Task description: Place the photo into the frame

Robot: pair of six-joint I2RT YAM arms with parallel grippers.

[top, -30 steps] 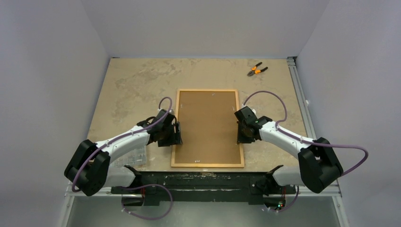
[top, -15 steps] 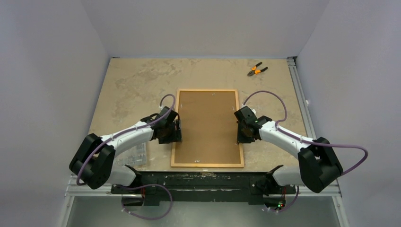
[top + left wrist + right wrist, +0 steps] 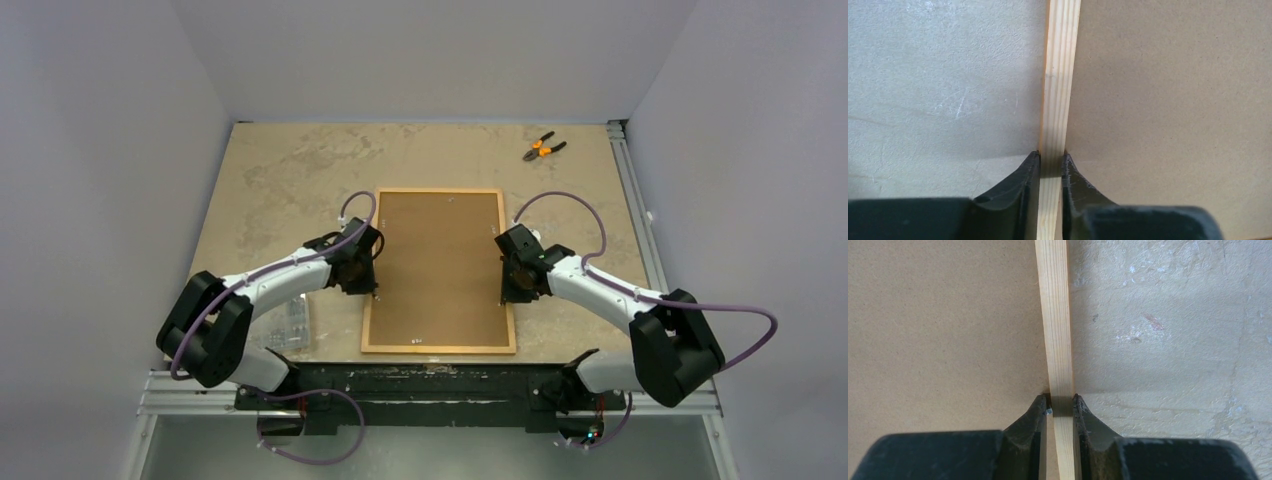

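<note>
The frame (image 3: 440,348) lies flat on the table with its pale wood reverse up and a plain brown backing board (image 3: 440,265) filling it. My left gripper (image 3: 372,280) is shut on the frame's left rail. In the left wrist view its fingertips (image 3: 1051,156) press both sides of the pale strip (image 3: 1060,75), with the board (image 3: 1173,100) to the right. My right gripper (image 3: 507,285) is shut on the right rail. In the right wrist view its fingertips (image 3: 1060,399) bracket the strip (image 3: 1054,305), beside the board (image 3: 943,325). The photo is hidden.
Orange-handled pliers (image 3: 543,148) lie at the far right of the mottled beige table (image 3: 280,180). A clear plastic piece (image 3: 290,322) rests by my left arm near the front edge. Grey walls enclose the table on three sides, with a metal rail (image 3: 630,190) along its right.
My left gripper has shifted slightly right and farther, and closed from open onto the frame's left rail. The right gripper and the frame have stayed where they were.
</note>
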